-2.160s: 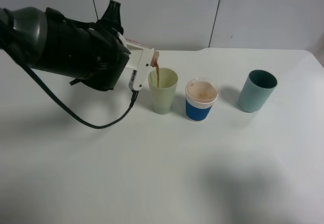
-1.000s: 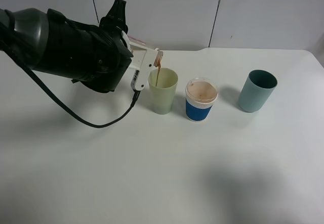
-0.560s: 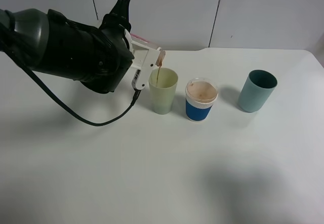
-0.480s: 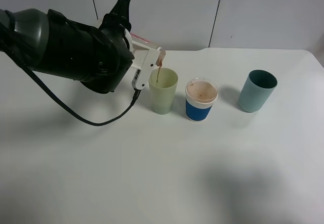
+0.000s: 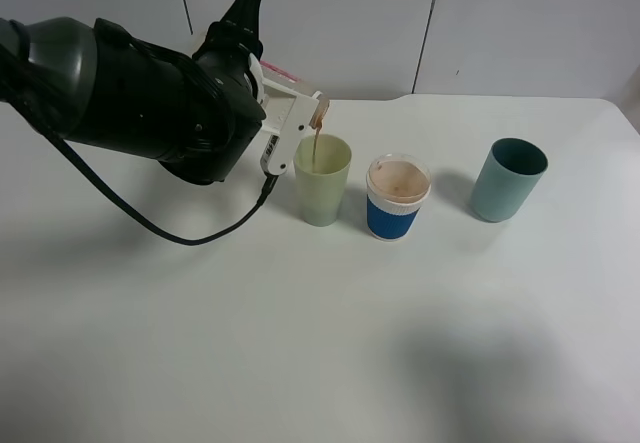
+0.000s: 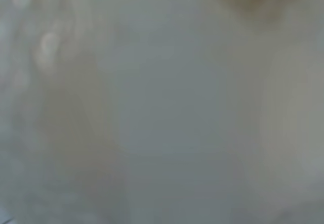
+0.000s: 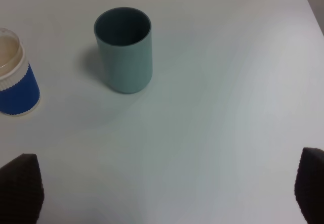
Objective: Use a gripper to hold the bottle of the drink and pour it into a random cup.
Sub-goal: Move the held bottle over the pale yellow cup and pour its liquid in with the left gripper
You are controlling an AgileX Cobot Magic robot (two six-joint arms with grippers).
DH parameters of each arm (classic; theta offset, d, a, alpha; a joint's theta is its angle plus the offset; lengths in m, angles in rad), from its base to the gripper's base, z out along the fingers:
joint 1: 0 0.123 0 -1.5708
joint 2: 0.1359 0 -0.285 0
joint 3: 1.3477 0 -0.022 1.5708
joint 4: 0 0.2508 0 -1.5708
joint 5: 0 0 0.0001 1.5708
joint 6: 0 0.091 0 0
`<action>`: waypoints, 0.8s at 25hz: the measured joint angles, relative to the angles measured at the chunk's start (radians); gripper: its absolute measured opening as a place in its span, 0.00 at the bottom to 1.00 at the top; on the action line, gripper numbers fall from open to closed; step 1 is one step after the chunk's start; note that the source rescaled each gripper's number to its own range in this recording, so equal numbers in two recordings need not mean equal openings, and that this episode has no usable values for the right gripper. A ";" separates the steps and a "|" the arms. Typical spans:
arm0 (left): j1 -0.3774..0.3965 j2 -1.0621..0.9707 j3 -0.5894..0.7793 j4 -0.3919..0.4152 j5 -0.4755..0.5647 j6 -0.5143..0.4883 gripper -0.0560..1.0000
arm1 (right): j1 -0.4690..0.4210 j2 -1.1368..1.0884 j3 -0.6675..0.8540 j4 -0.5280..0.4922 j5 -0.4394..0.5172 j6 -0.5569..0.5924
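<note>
- My big black left arm [image 5: 130,98] fills the left side of the high view, above the flat white table [image 5: 320,363].
- A thin black cable [image 5: 130,215] hangs from it in a loop down by the table.
- My left gripper [image 5: 288,121] has white metal jaws. They are clamped on the small whitish plastic bottle [image 5: 300,90].
- The bottle is up in the air and tipped over on its side. A bit of red shows on it. Its tan mouth points down, right above the pale yellow-green plastic cup [image 5: 322,188].
- A thin stream of dark brown drink [image 5: 316,148] falls from the bottle's mouth into that cup.
- The yellow-green cup stands upright on the table, first in a row of three cups.
- Just beside it stands a white cup with a blue band [image 5: 397,201] [image 7: 15,90]. Something pale brown shows at its top.
- Further right, a bit apart, stands a teal plastic tumbler [image 5: 508,178] [image 7: 124,52]. It is upright, and I cannot see anything inside.
- My right gripper [image 7: 164,188] is over the table near the teal tumbler. Its dark fingers [image 7: 20,183] are far apart with nothing between them.
- My left wrist camera shows only a pale blur, so I cannot tell anything from it.
</note>
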 joint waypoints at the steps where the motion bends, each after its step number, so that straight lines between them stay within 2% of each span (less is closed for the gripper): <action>1: 0.000 0.000 0.000 0.003 0.000 0.000 0.06 | 0.000 0.000 0.000 0.000 0.000 0.000; 20: 0.000 0.000 0.000 0.010 0.015 -0.003 0.06 | 0.000 0.000 0.000 0.000 0.000 0.000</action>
